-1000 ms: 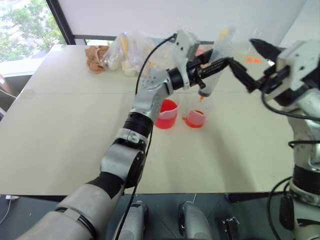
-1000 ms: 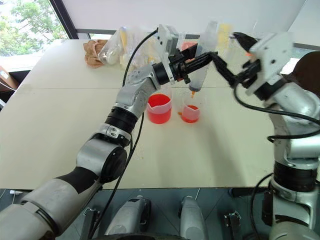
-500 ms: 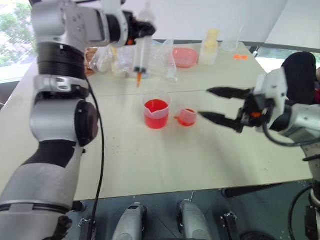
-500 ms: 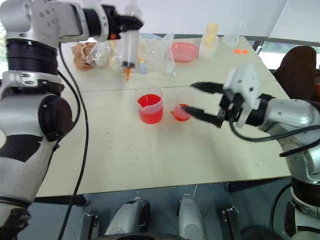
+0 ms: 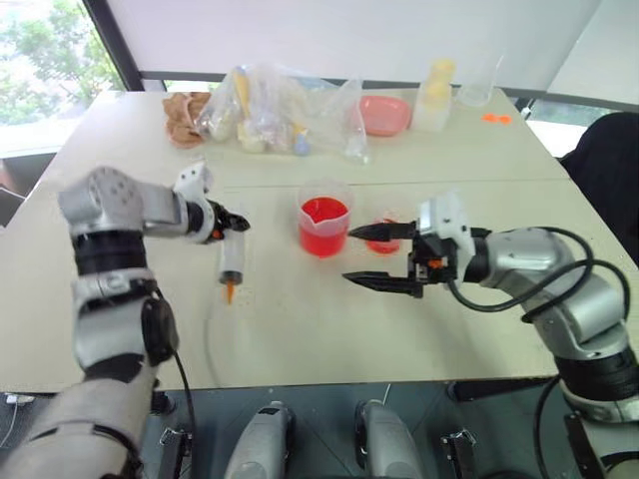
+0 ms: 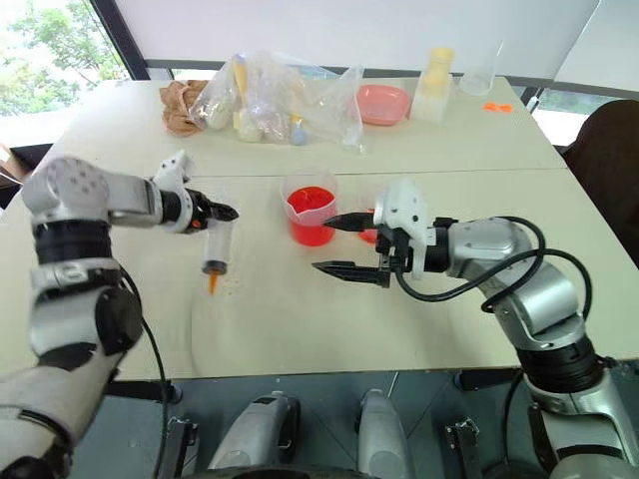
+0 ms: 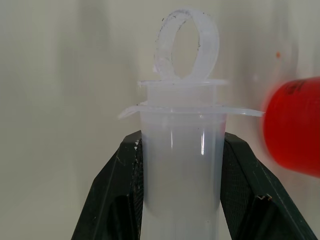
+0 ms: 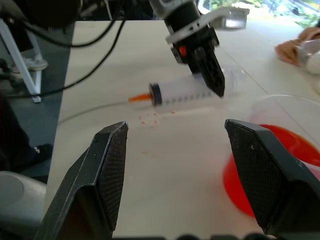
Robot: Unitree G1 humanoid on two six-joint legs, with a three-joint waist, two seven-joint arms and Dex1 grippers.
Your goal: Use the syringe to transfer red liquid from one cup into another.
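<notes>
The left claw (image 5: 236, 222) is pinching the syringe (image 5: 231, 267) near the barrel's upper end, over the left part of the desk (image 5: 329, 329), with the barrel hanging down and the orange tip toward the near edge; whether the tip touches the desk cannot be told. In the left wrist view the two black fingers (image 7: 117, 192) press on either side of the clear barrel just below its flange, with the plunger's ring standing beyond it. The barrel looks empty of red liquid. The taller spouted beaker (image 5: 323, 222) stands near the middle of the desk, about half full of red liquid (image 5: 322, 232), and the shorter cup (image 5: 385, 236) sits just to its right with a shallow layer of red in it. The right claw (image 5: 379, 256) is spread wide and empty, lying nearly level and pointing left, its tips close by the short cup on the side toward the near edge, one finger beside the cup's rim. A few small red drops (image 8: 150, 119) dot the desk near the syringe. Along the far edge lie clear plastic bags (image 5: 290, 110), a pink bowl (image 5: 382, 114) and a pale yellow bottle (image 5: 435, 92)
</notes>
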